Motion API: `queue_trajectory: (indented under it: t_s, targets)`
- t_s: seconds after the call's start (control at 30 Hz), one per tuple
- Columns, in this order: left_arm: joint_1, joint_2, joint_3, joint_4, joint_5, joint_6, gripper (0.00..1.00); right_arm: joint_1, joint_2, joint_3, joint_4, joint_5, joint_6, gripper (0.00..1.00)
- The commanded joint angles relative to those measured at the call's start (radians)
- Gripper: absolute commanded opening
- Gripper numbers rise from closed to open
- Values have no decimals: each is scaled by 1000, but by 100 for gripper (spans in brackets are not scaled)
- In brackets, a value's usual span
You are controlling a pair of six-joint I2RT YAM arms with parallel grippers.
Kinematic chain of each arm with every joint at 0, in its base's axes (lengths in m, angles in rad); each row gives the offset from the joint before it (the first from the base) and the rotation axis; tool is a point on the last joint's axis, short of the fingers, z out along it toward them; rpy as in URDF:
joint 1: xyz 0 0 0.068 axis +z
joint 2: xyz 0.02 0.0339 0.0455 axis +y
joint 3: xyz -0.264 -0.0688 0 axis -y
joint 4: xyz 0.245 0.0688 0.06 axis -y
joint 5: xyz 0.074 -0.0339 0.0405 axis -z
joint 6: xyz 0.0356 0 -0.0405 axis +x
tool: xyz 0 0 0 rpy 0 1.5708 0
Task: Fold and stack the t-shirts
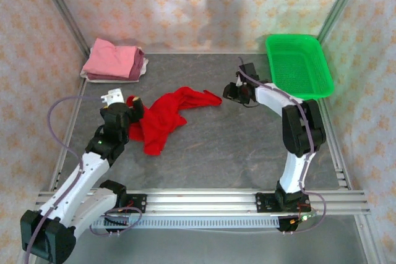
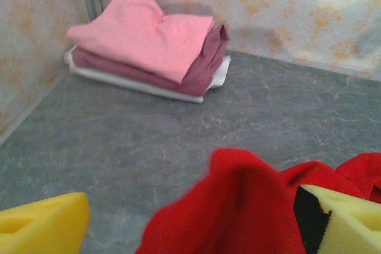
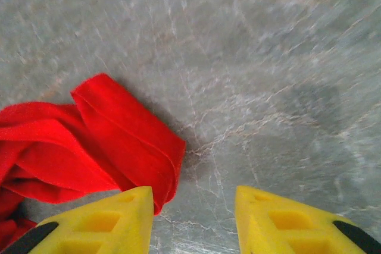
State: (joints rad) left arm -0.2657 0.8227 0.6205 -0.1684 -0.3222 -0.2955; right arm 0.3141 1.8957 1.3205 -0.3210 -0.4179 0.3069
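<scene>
Slippage is the main hazard: the left jaws stand wide apart with a bunched fold of the red t-shirt [image 1: 164, 119] lying between their yellow pads [image 2: 41, 224], not pinched so far as can be seen, so a lift begun before they close would leave the cloth behind. The right jaws, also spread and holding nothing, hover over bare desk [image 1: 235, 153] just beside the shirt's right tip. Closing there would likely catch only a thin rolled edge, or nothing. The shirt lies crumpled and twisted at mid-desk, left of centre, so drawing its two ends apart may tighten the twist instead of flattening it. Room is good toward the near edge, where the surface lies open. The far left corner is taken by the stack of folded t-shirts [image 1: 113, 60], pink on top, and the green basket [image 1: 300, 63] fills the far right corner, close behind the right arm [image 1: 300, 131].
</scene>
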Motion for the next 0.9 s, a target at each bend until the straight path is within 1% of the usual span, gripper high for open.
queue_trajectory:
  t_s: [0.0, 0.07, 0.13, 0.17, 0.23, 0.33, 0.37, 0.5, 0.63, 0.77, 0.87]
  targets:
    - [5, -53, 50, -224, 29, -228, 90, 12, 8, 41, 22, -26, 8, 42]
    - [3, -52, 47, -318, 117, -337, 90, 12, 16, 38, 25, -25, 7, 42]
    - [-9, -42, 37, -423, 169, -437, 86, 12, 26, 39, 27, -24, 8, 43]
    - [-23, -42, 24, -448, 186, -478, 84, 11, 30, 38, 31, -29, 9, 43]
    - [-81, -43, -20, -458, 214, -553, 83, 12, 42, 39, 39, -37, 12, 43]
    - [-191, -12, -42, -480, 188, -656, 83, 11, 55, 46, 46, -38, 17, 43]
    - [-216, 3, -45, -488, 189, -683, 83, 11, 59, 50, 46, -41, 19, 43]
    - [-288, 93, -78, -437, 273, -762, 81, 12, 67, 62, 47, -42, 16, 44]
    - [-309, 196, -159, -275, 380, -827, 78, 13, 77, 71, 42, -47, 12, 44]
    - [-316, 234, -171, -223, 369, -824, 76, 11, 78, 68, 40, -47, 9, 45]
    - [-316, 249, -170, -179, 319, -794, 68, 12, 83, 67, 40, -50, 8, 45]
